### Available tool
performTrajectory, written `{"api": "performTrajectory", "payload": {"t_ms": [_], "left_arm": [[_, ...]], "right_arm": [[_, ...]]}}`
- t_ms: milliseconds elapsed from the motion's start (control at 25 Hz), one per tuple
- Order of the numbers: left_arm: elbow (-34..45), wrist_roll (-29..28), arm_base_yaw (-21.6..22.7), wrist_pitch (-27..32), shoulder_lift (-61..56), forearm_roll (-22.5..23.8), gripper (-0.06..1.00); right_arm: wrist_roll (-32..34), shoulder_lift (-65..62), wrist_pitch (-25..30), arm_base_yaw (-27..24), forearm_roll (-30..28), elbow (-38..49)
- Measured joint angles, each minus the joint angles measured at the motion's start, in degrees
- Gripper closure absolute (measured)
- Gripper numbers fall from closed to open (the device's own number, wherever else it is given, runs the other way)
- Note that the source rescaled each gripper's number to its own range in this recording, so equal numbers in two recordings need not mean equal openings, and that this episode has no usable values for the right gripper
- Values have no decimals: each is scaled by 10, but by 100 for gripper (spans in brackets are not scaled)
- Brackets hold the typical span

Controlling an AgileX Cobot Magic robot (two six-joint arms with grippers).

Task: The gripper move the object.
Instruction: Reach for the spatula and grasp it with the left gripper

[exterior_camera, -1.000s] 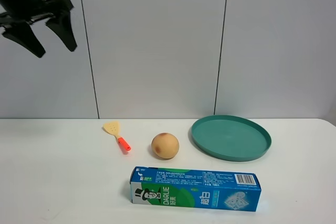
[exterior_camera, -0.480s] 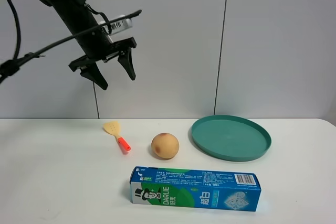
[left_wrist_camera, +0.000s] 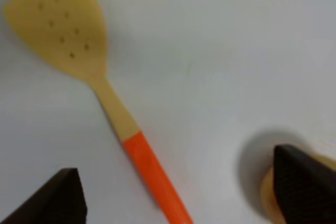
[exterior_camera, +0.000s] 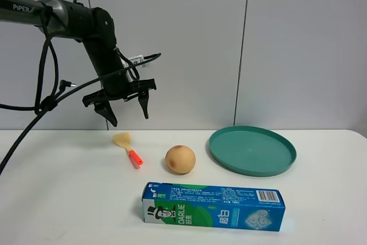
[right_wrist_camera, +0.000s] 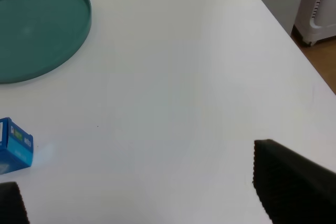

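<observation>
Peach [exterior_camera: 180,159] sits near the spatula [exterior_camera: 128,148], above which the left claw [exterior_camera: 130,120] hangs spread wide, empty.

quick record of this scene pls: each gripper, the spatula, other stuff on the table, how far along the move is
left gripper: open, above the spatula, not touching it
right gripper: open, empty, over bare table
spatula: lying flat, yellow blade toward the back, red-orange handle toward the front
other items: peach, teal plate, toothpaste box
progress: spatula not yet grasped
</observation>
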Motion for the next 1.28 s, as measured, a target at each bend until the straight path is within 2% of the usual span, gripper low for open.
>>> {"api": "performTrajectory", "payload": {"t_ms": [120, 520, 920, 1280], "left_arm": [[-1, -22, -6, -18, 5, 5, -6], [-5, -81, -11, -20, 57, 36, -6], [-5, -93, -21, -20, 85, 45, -6], [-5, -97, -22, -14, 90, 107, -6]], "right_arm": [[0, 0, 0, 0, 0, 0], [0, 0, 0, 0, 0, 0], [0, 0, 0, 0, 0, 0], [0, 0, 0, 0, 0, 0]]}}
